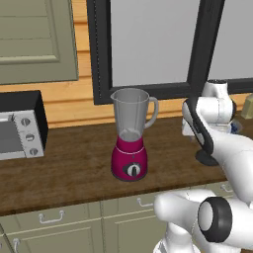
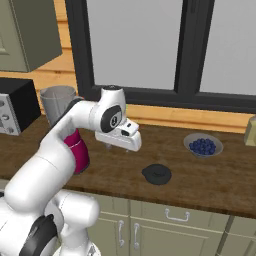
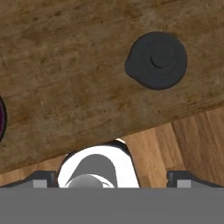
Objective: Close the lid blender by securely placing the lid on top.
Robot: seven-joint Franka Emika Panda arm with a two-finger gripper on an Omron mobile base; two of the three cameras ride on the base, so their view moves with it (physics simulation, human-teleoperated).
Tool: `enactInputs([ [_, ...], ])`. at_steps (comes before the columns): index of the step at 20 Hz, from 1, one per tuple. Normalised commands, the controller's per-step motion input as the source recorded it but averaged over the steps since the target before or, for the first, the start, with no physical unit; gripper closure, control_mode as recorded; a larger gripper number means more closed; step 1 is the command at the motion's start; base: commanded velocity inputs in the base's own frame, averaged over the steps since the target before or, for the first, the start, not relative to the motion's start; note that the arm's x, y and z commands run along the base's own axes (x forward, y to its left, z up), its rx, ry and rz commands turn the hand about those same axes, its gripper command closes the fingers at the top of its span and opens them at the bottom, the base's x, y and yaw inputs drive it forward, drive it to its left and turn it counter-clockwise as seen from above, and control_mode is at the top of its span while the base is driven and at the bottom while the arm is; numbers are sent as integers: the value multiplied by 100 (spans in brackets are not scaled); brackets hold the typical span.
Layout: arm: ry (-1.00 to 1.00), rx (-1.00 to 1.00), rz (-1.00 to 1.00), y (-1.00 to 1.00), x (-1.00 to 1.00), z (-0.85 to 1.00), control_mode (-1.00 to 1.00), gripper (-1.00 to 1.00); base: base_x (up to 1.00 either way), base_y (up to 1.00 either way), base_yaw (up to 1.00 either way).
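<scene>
Hand view looks down on the lid [image 3: 156, 60], a flat round black cap with a raised centre knob and a small tab on its rim, lying on the brown wooden counter [image 3: 65, 78]. The gripper [image 2: 121, 146] hangs above the counter with its jaws wide apart, empty. The blender [image 1: 130, 134], magenta base and clear grey jar, stands uncovered, well apart from the lid.

The black round lid [image 2: 157, 174] lies flat on the table [image 2: 210, 185], below and beside the pincer [image 2: 120, 146]; the magenta-based blender [image 1: 130, 134] stands upright, uncapped.
</scene>
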Motion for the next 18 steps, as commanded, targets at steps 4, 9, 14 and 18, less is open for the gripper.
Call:
enactInputs([
  [4,1,0,-14,-70,0,-48,-100,-100,0,0,0],
  [9,0,1,-1,-43,5,-21,-100,-100,0,0,0],
  [14,0,4,0,-42,18,-29,-100,-100,0,0,0],
  [18,0,5,0,-40,37,-37,-100,-100,0,0,0],
])
